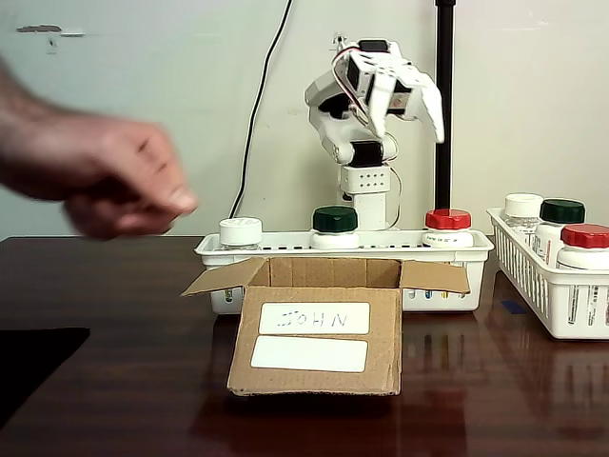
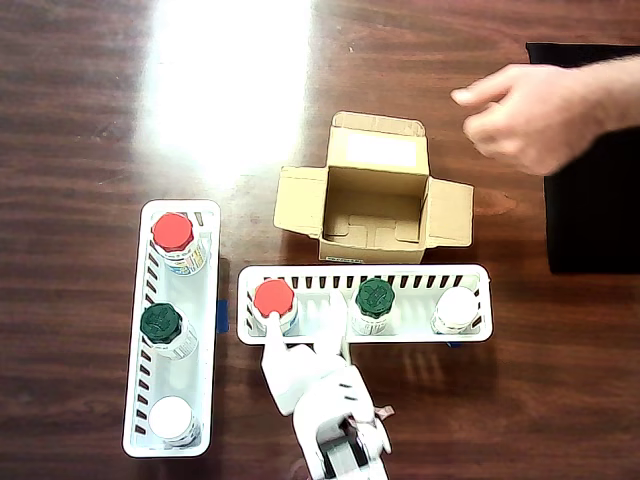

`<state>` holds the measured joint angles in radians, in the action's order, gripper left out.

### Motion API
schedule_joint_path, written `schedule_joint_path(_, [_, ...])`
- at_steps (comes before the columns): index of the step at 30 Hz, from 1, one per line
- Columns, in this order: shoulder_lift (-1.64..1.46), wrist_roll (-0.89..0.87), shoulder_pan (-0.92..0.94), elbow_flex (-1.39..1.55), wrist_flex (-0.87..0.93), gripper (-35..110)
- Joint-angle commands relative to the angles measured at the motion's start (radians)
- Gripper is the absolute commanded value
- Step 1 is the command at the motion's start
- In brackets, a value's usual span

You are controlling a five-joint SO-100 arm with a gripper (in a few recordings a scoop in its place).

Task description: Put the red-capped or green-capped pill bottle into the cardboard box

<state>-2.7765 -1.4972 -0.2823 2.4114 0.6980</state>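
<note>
Above near basket, end effector [image 2: 300,330] hovers beside red-capped pill bottle [image 2: 274,298], fingers parted, holding nothing. Cardboard box [image 2: 372,210] sits open just in front. Approach stage, by your reckoning; next, lower and close around cap.

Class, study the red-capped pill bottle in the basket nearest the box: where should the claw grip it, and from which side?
Probably the red cap, from above: the pill bottle stands upright with its body sunk behind the basket wall, leaving the wide cap exposed. The claw already hovers beside it.

Red-capped pill bottle [image 2: 274,300]; brown cardboard box [image 1: 319,341]; white gripper [image 2: 300,335]
</note>
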Motion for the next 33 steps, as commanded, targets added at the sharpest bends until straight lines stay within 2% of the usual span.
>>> schedule_joint_path(1, [0.060, -0.014, -0.044, 0.009, -0.176, 69])
schedule_joint_path(14, [0.359, -0.086, -0.025, 0.100, -0.532, 69])
schedule_joint_path(23, [0.440, -0.097, 0.005, 0.141, -0.652, 69])
schedule_joint_path(33, [0.525, -0.057, -0.046, 0.112, -0.715, 69])
